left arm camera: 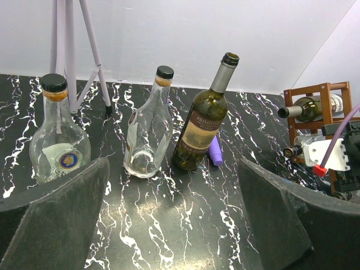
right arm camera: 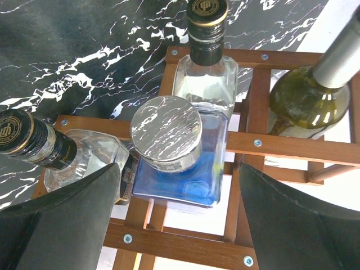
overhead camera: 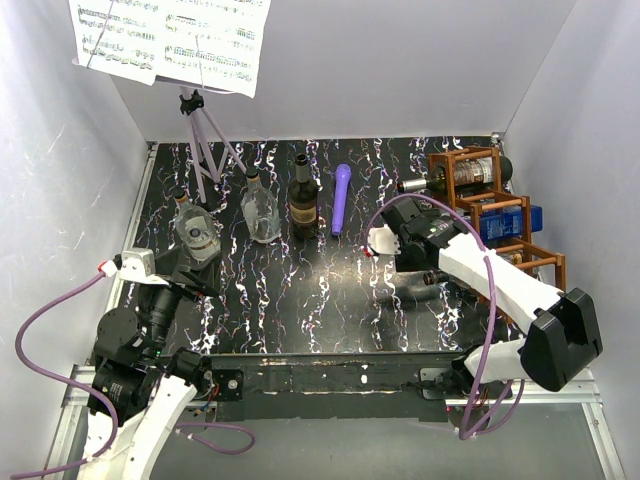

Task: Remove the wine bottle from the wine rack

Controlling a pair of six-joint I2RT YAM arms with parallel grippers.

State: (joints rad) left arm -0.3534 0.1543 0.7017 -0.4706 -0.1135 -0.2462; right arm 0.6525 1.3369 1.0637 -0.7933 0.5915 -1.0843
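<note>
The reddish-brown wine rack stands at the table's right edge. A green wine bottle with a silver neck lies in its far cell, neck pointing left. In the right wrist view the rack fills the frame and the wine bottle is at the upper right. My right gripper is open and empty, facing the rack's middle cell, which holds a blue bottle with a silver cap. It shows in the top view just left of the rack. My left gripper is open and empty over the table at the left.
Two clear bottles with black caps lie in other cells. Two clear bottles and a dark upright wine bottle stand and a purple microphone lies mid-table. A grey tripod music stand is at the back left.
</note>
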